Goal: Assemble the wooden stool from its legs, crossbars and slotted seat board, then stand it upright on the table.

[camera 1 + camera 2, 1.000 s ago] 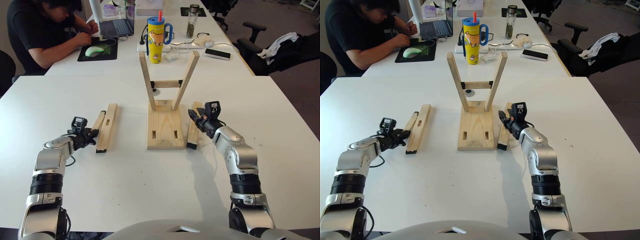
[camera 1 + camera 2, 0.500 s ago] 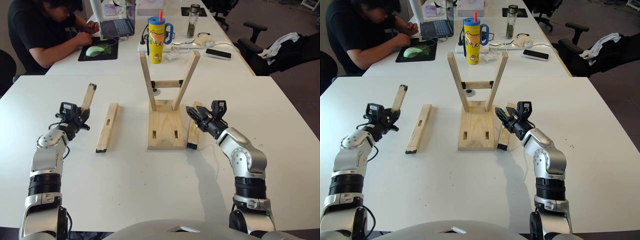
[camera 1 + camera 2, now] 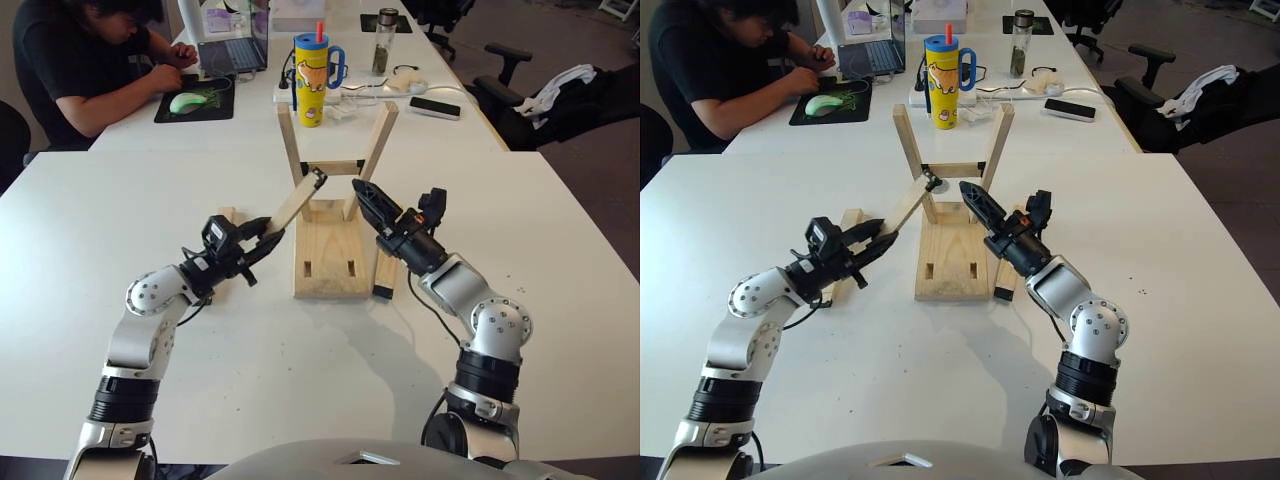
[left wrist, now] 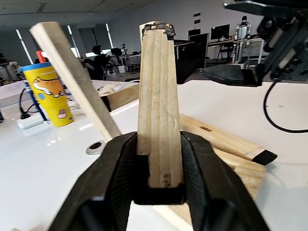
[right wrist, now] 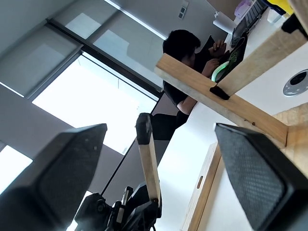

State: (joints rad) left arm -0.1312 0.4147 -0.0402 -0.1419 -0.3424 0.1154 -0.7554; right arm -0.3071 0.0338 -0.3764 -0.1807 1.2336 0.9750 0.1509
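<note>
Crossbar (image 3: pixel 297 200) clamped in the left tool (image 3: pixel 262 242) should meet the standing legs (image 3: pixel 291 150) at 1 o'clock squarely, while the right tool (image 3: pixel 380 198), spread apart, steadies them.

A white table (image 3: pixel 300 380) has a pale wooden seat board (image 3: pixel 330 262) lying flat near its middle, with two open slots at the board's near end. Two legs (image 3: pixel 292 150) stand up from the board's far end, splaying apart, joined by a short crossbar (image 3: pixel 335 168). A loose wooden bar (image 3: pixel 384 278) lies just beside the board's right edge. Another bar (image 3: pixel 226 214) lies to the board's left, partly hidden. A second white table (image 3: pixel 250 130) butts against the far edge, carrying a yellow cup (image 3: pixel 312 80), a laptop (image 3: pixel 232 50), a black mat (image 3: pixel 215 110) and a phone (image 3: pixel 435 107).
</note>
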